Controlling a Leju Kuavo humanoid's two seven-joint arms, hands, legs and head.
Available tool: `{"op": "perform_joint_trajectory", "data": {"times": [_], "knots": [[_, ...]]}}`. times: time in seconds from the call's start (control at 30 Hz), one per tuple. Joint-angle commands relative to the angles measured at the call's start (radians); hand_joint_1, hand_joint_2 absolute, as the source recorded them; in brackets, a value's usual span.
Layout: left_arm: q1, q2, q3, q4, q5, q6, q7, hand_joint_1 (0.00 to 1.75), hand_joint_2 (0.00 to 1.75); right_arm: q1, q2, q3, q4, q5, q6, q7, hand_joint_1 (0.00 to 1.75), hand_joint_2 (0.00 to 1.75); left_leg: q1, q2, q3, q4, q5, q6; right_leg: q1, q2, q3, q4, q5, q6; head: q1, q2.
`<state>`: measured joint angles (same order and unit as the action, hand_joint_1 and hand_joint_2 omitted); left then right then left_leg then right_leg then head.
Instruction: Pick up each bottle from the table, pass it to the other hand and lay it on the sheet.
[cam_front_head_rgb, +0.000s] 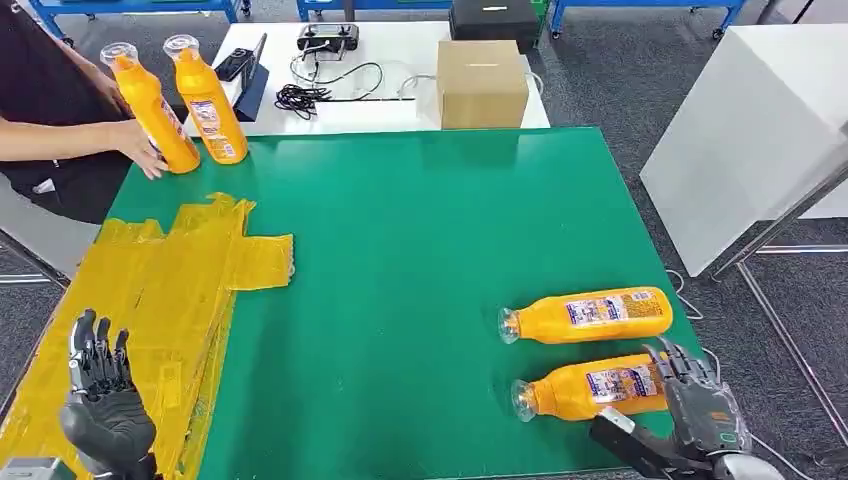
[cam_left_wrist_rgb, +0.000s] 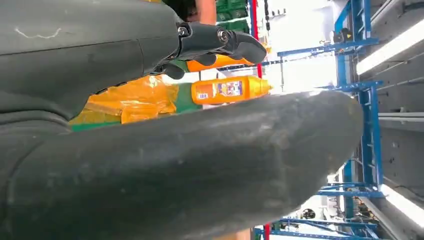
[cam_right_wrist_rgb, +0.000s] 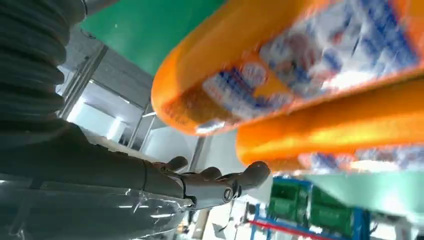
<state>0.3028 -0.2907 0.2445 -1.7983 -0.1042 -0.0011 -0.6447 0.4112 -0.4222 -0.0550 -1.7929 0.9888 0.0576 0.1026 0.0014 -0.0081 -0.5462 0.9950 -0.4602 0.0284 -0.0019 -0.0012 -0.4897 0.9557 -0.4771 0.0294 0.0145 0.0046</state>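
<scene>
Two orange bottles lie on their sides on the green table at the near right, the farther bottle and the nearer bottle. My right hand is at the nearer bottle's base end with its fingers spread and nothing gripped. The right wrist view shows that nearer bottle blurred and close above the outstretched fingers. My left hand hovers open over the yellow sheet at the near left. Two more orange bottles stand upright at the far left; a person's hand touches one.
A cardboard box, cables and a controller sit on the white table behind. A white cabinet stands to the right. The person stands at the far left. In the left wrist view an upright bottle shows beyond the sheet.
</scene>
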Motion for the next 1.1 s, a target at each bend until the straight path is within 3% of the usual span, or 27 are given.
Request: {"op": "perform_joint_trajectory", "data": {"times": [0.03, 0.13, 0.43, 0.7, 0.9, 1.1], "knots": [[-0.035, 0.022, 0.014, 0.072, 0.012, -0.011, 0.002, 0.0, 0.0, -0.041, -0.124, 0.174, 0.088, -0.048, 0.058, 0.057, 0.0, 1.75, 0.0, 0.001, 0.001, -0.001, 0.0, -0.001, 0.0, 0.001, 0.001, -0.001, 0.001, 0.0, 0.0, 0.0], [-0.042, 0.029, 0.012, 0.081, 0.028, -0.017, 0.0, 0.0, 0.0, -0.038, -0.2, 0.235, 0.111, -0.069, 0.095, 0.108, 0.0, 1.75, 0.0, 0.001, 0.001, -0.001, 0.0, -0.001, 0.0, 0.001, 0.001, -0.001, 0.001, 0.0, 0.0, 0.0], [-0.045, 0.031, 0.008, 0.073, 0.039, -0.019, 0.003, 0.0, 0.0, -0.058, -0.231, 0.282, 0.12, -0.07, 0.105, 0.148, 0.0, 1.75, 0.0, 0.0, 0.002, -0.001, 0.0, -0.001, 0.0, 0.0, 0.001, -0.001, 0.0, 0.0, 0.0, 0.0], [-0.023, 0.005, 0.024, 0.052, 0.058, -0.048, 0.017, 0.0, 0.0, -0.138, -0.176, 0.297, 0.235, 0.135, 0.08, 0.252, 0.0, 1.75, 0.001, 0.001, 0.003, -0.002, 0.001, -0.001, 0.001, 0.001, 0.001, -0.003, 0.002, 0.0, 0.0, 0.0], [-0.032, 0.005, 0.017, 0.036, 0.066, -0.06, 0.034, 0.0, 0.0, -0.204, -0.138, 0.283, 0.276, 0.212, 0.117, 0.239, 0.0, 1.75, 0.001, 0.002, 0.003, -0.001, 0.001, -0.001, 0.001, 0.001, 0.003, -0.002, 0.001, 0.0, 0.0, 0.0], [-0.034, 0.012, 0.013, 0.05, 0.08, -0.07, 0.026, 0.0, 0.0, -0.207, -0.127, 0.259, 0.323, 0.206, 0.146, 0.198, 0.0, 1.75, 0.001, 0.002, 0.006, -0.001, 0.0, -0.001, 0.001, 0.0, -0.003, -0.003, 0.002, 0.0, 0.0, 0.0]]}}
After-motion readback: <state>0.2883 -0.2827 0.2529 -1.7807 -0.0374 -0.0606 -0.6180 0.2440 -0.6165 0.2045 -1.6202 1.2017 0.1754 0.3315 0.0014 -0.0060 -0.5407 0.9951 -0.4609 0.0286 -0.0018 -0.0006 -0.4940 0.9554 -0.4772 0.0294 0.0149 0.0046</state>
